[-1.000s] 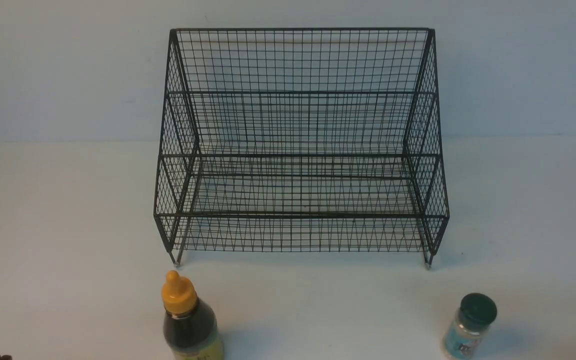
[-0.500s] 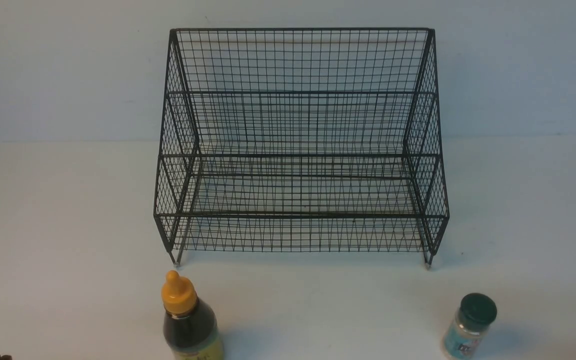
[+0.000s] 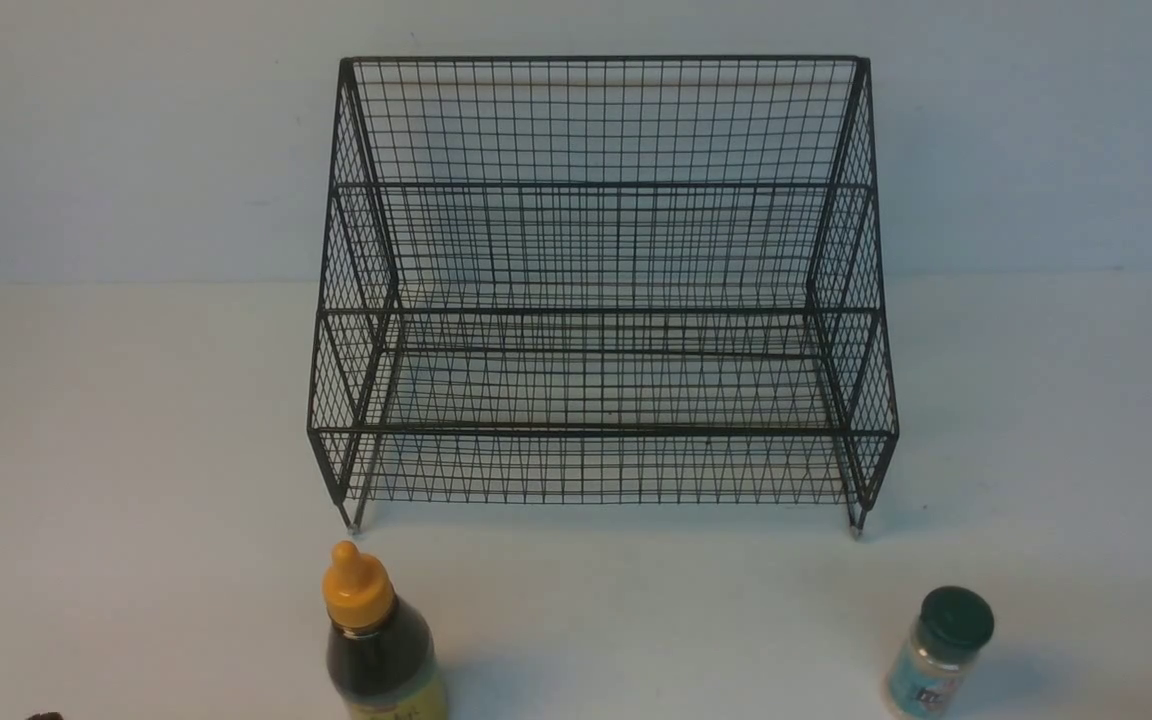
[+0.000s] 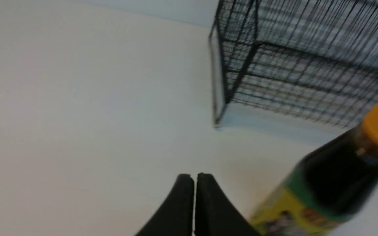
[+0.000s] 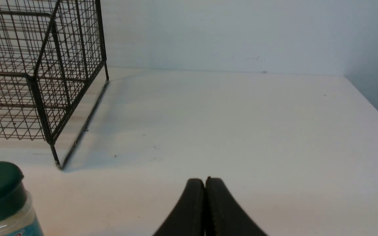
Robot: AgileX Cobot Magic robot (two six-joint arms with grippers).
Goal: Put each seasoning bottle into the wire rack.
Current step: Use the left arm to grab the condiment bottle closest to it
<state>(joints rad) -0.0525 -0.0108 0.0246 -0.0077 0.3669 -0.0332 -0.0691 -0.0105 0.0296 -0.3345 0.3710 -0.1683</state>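
Empty wire rack (image 3: 601,300) on white table (image 3: 136,420); dark bottle (image 3: 379,650) and green-lidded jar (image 3: 939,652) stand in front (apart); left gripper (image 4: 194,178) and right gripper (image 5: 205,182) both pressed closed, holding nothing.

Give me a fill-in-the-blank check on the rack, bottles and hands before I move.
The number of bottles inside the black wire-mesh rack is ____.
The tall dark-liquid bottle with the orange-yellow cap stands on the robot's ____ side.
The small clear jar has a dark ____ lid.
The left hand and right hand both have jaws ____.
Missing words: zero; left; green; shut.
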